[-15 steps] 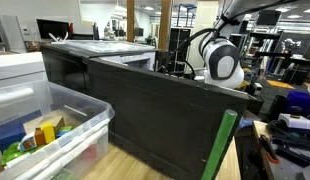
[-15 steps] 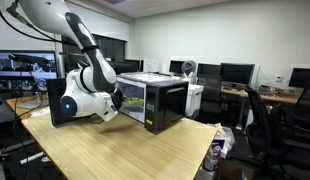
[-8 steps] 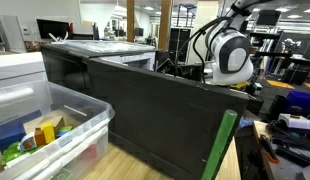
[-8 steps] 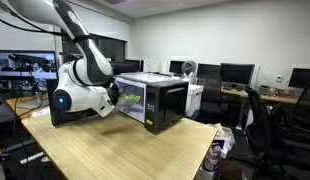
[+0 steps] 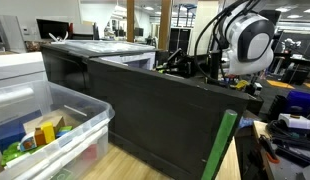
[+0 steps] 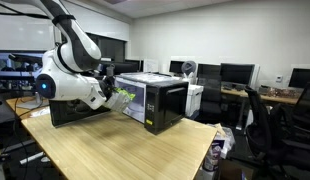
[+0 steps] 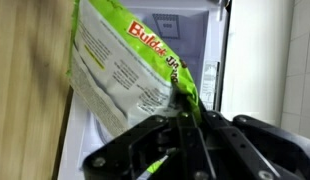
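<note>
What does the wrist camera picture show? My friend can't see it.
The gripper is shut on the edge of a green and white bag with red lettering. A wooden surface shows at the left.

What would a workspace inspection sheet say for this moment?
Surface: wooden table, bearing the microwave.
Job's things: green-and-white snack bag, held in the air beside the black microwave.
Clutter: clear plastic bin of coloured items.
Grippers: pincer shut on the bag's edge.
Cables: black cables looped along the arm.
Surroundings: office room with monitors and chairs.
</note>
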Action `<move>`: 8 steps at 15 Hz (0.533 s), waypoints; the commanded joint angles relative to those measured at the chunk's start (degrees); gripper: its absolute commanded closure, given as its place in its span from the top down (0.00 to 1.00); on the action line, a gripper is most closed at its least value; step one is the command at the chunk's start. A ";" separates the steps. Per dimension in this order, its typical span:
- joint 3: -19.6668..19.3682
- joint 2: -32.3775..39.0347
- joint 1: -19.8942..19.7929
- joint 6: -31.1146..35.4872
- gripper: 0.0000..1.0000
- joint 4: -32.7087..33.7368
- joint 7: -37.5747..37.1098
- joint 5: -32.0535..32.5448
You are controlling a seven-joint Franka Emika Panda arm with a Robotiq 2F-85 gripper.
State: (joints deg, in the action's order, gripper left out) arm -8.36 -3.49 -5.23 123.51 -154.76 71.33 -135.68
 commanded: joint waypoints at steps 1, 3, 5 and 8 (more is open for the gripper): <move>1.09 -7.82 -1.25 4.41 0.07 -2.24 -4.72 2.78; 1.56 -10.54 -1.53 6.20 0.07 -2.19 -7.21 4.31; 2.09 -13.23 -1.83 7.31 0.08 -2.16 -9.54 6.04; 3.04 -17.42 -2.57 8.37 0.07 -2.51 -13.44 8.96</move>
State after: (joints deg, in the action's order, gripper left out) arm -7.07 -14.86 -6.12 130.30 -155.32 62.78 -129.81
